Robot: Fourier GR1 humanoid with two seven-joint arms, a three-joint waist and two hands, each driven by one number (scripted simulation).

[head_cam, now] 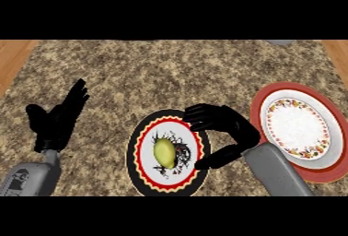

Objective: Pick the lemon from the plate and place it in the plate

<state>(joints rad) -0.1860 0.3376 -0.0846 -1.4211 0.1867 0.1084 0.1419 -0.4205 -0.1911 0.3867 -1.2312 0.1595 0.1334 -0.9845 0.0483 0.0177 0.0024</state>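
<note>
A yellow-green lemon (165,153) lies in the middle of a black-rimmed plate (142,138) with a red and white inner ring, low in the centre of the counter. My right hand (229,127) hovers at that plate's right edge, fingers curved toward the lemon and thumb below, with a gap between them and the fruit. A second plate (261,102), red-rimmed with a white flowered centre, lies at the right. My left hand (58,119) rests open at the left, fingers up, away from both plates.
The counter top (170,73) is speckled brown stone, with wooden strips at the far left and right edges. A small grey object (279,42) shows at the top edge.
</note>
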